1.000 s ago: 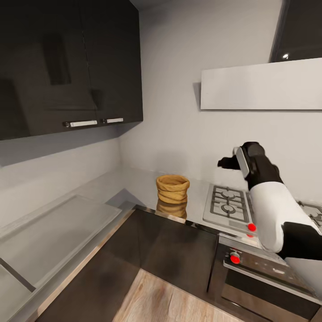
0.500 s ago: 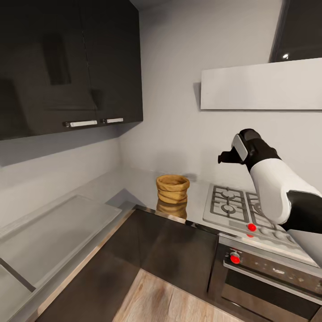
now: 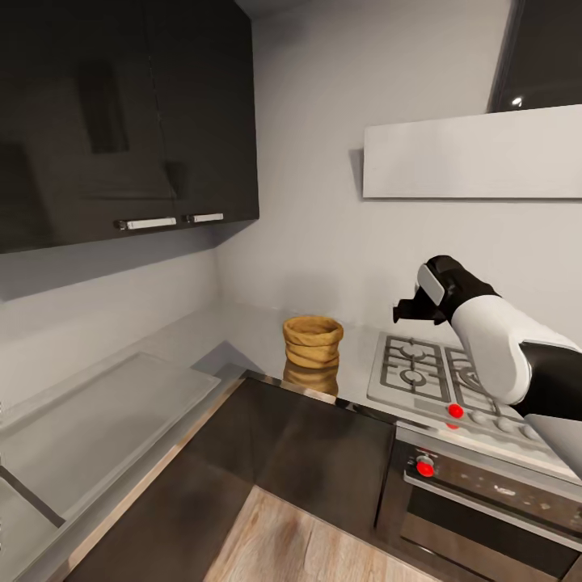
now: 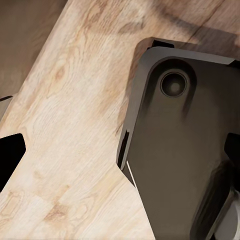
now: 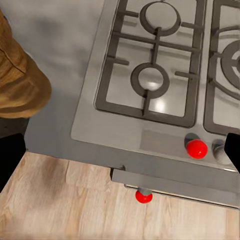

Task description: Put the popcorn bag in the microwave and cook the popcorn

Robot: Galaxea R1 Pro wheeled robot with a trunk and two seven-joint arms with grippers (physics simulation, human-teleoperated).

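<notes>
Bag (image 3: 312,342) stands upright at frame centre on the tabletop (image 3: 242,331), just left of the hob (image 3: 420,376); crumpled paper, likely light and soft, so pinch the rolled rim gently. Right gripper (image 3: 408,309) hovers above the hob, right of centre, apart from the bag; spread or closed, cannot tell.

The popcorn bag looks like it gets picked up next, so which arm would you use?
Probably the right. Its end effector hangs above the hob, just beside the popcorn bag on the countertop. The left wrist camera faces the wooden floor, apparently hanging low.
</notes>
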